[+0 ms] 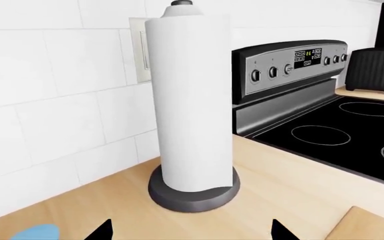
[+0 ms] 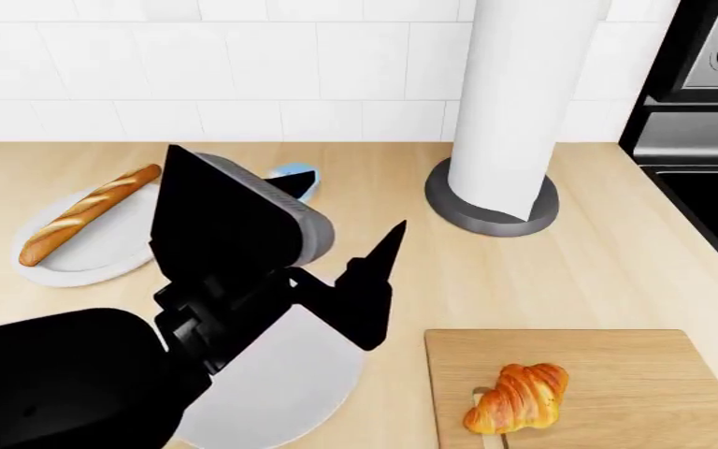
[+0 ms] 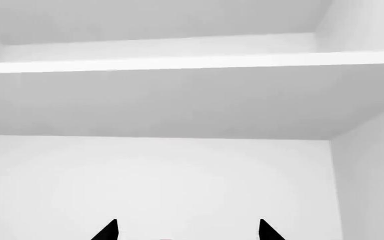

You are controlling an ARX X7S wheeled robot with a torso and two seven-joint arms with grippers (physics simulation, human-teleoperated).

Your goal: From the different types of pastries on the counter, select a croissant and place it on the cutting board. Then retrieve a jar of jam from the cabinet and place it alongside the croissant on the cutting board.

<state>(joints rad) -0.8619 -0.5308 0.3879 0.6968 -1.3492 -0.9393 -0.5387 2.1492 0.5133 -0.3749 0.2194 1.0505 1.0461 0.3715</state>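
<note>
Left gripper (image 2: 378, 257): black, fingers spread apart with nothing between them, hovering above the counter (image 2: 583, 271) over the edge of a round white plate (image 2: 291, 388). Seen from its own wrist camera, only two dark fingertips (image 1: 102, 231) poke in, well separated. Right gripper (image 3: 185, 232): out of the head view; in its own wrist camera, two black tips set wide apart, empty, facing the white inside of a cabinet (image 3: 178, 95) with a shelf across it. No jar of jam visible there.

Largest downward, then. Light beige countertop, spanning the whole head view beneath a white tiled wall (image 2: 209, 65). Black stove (image 1: 339, 125) at the counter's right end, with a knob panel along its back and ring marks on the glass top. Dark toaster-like appliance (image 1: 377, 70) beyond the stove. Tall paper towel roll (image 2: 515, 94) upright on a dark round base, close to the wall and just beside the stove. Cutting board (image 2: 634, 374) at the near right of the counter, pale wood with rounded corners. Second white plate (image 2: 91, 248) at the far left, holding the long baguette (image 2: 85, 213) laid diagonally. Croissant (image 2: 518, 398) lying on the cutting board, near its front left part, golden-orange with ridges, touching the handle slot. Small blue object (image 2: 294, 176) partly hidden behind the left arm, kind not clear.
</note>
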